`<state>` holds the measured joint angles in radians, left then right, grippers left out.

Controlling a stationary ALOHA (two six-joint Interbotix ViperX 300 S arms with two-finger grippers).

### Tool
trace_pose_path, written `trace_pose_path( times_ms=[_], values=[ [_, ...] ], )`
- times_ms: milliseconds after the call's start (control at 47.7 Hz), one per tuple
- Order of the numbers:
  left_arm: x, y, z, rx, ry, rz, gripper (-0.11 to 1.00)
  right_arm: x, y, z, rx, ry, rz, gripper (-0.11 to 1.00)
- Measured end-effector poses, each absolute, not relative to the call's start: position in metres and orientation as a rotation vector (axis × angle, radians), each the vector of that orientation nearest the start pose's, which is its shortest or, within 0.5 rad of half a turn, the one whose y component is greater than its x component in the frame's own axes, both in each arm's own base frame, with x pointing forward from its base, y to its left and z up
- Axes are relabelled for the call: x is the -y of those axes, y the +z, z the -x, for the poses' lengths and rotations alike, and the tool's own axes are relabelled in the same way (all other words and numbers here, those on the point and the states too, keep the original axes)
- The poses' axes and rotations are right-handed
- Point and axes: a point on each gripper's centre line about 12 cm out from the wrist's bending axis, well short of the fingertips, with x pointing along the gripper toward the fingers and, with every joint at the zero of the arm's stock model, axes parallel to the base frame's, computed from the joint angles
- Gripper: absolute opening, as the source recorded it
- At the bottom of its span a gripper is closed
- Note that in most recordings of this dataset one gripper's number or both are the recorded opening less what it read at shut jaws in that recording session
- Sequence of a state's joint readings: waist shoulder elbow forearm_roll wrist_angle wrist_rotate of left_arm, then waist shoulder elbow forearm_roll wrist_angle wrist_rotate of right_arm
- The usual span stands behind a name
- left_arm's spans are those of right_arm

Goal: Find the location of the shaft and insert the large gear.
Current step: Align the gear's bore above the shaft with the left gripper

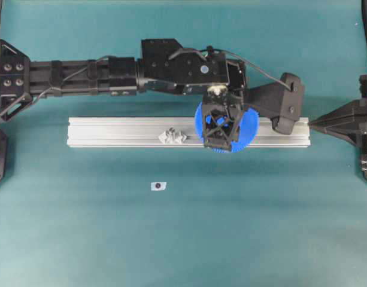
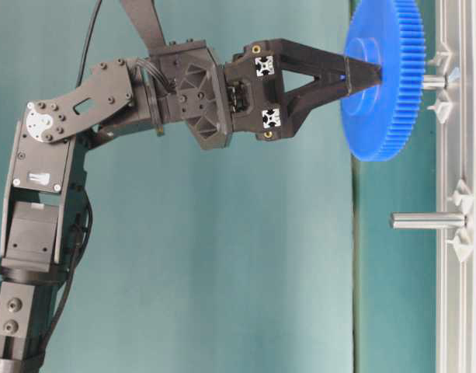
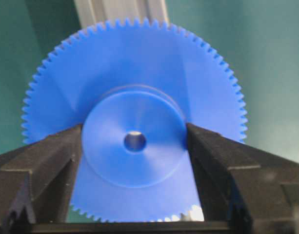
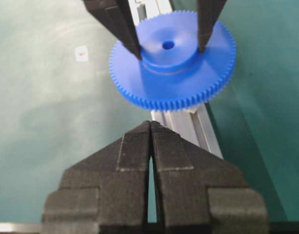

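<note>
My left gripper (image 1: 221, 130) is shut on the large gear (image 1: 249, 128), a flat bright blue toothed disc, with its two fingers (image 3: 51, 156) pressed on either side of the raised hub. The gear (image 2: 381, 116) hangs level a little above the aluminium rail (image 1: 111, 131). The shaft (image 2: 433, 81) stands under it between clear blocks. Only its lower part shows between gear and rail. Grey metal shows inside the gear's centre hole (image 3: 134, 141). My right gripper (image 4: 150, 124) is shut and holds nothing. It points at the rail's right end (image 1: 312, 124).
A second grey metal pin (image 2: 428, 221) stands on the rail to the left of the gear, flanked by clear faceted blocks (image 1: 173, 136). A small white tag with a dark dot (image 1: 158, 186) lies on the teal mat in front of the rail.
</note>
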<state>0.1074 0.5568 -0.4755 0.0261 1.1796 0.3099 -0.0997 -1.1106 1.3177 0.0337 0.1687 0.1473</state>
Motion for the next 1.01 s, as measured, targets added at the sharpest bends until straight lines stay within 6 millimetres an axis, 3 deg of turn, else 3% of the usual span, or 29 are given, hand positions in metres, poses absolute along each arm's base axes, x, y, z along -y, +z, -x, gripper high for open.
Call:
trace_pose_path(
  times_ms=[210, 1006],
  values=[
    [-0.079, 0.212, -0.538, -1.271, -0.073, -0.213, 0.71, 0.015, 0.207, -0.160, -0.369, -0.127, -0.198, -0.01],
    [-0.073, 0.207, -0.540, -1.261, -0.070, -0.204, 0.71, 0.015, 0.207, -0.160, -0.369, -0.127, -0.198, -0.01]
  ],
)
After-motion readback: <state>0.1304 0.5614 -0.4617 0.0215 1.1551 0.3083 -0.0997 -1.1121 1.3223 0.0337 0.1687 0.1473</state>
